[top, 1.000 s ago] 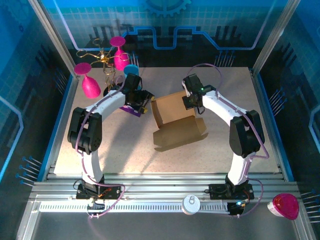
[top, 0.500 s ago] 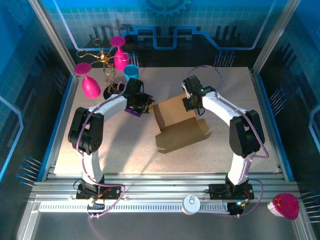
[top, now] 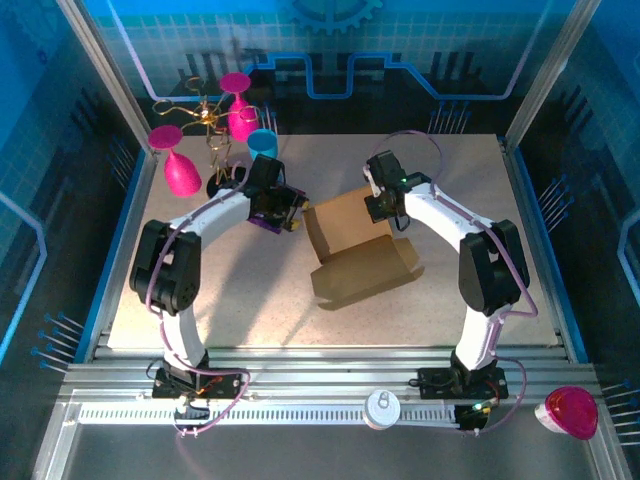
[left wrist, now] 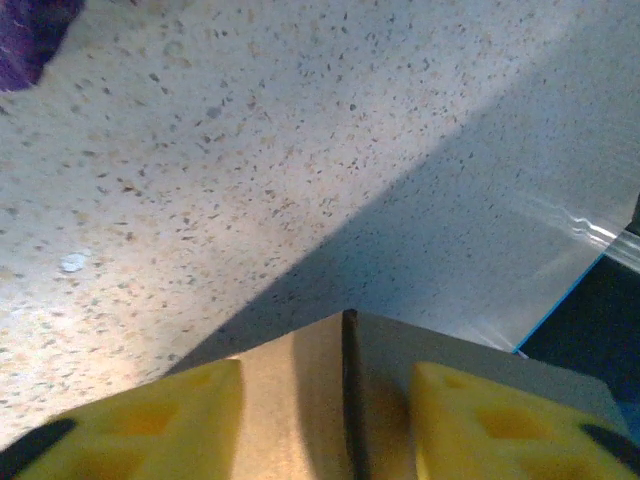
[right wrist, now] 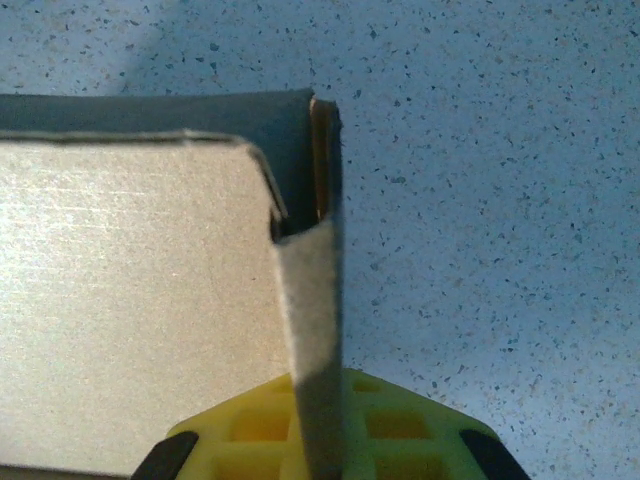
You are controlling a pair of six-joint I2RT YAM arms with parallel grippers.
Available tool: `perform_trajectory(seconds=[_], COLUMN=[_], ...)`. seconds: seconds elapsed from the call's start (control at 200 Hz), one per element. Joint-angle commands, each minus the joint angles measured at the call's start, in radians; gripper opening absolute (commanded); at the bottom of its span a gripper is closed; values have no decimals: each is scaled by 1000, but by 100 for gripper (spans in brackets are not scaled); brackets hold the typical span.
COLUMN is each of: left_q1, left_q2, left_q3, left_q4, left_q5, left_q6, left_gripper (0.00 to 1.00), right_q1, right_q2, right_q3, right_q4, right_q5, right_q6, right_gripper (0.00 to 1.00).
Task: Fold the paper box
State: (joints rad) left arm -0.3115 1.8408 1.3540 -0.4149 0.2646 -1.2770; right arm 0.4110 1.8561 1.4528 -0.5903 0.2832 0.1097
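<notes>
Paper box, speckled table, blue walls

The speckled light table carries the brown paper box near its centre, a small purple packet just left of it, and a gold rack with pink glasses at the far left corner.

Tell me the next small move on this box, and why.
Probably close the left gripper on the paper box, whose wall edge stands between its open fingers. The right gripper seems clamped on another wall, so both sides would be held for folding.
</notes>
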Motion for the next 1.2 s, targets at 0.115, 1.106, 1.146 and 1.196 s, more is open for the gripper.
perform_trajectory(seconds=[0.115,1.106,1.146,1.196], left_q1=[-43,-229,-229,-232], left_q2=[-154,123,127,132], left_q3=[-33,52,52,53], left_q4=[-130,-131,-128,-118], left_q5=[-85,-354,-361,-367], left_q6=[206,435,439,445], left_gripper=[58,37,35,36], right_q1=[-21,-21,-22,-21], right_q2=[-16,-1,1,4], right_q3=[44,54,55,57], right_q4=[-3,-23,-25,-26], right_q5=[-19,-33,-36,-39], right_q6=[-2,-14,-14,-14], right_gripper=[0,0,0,0])
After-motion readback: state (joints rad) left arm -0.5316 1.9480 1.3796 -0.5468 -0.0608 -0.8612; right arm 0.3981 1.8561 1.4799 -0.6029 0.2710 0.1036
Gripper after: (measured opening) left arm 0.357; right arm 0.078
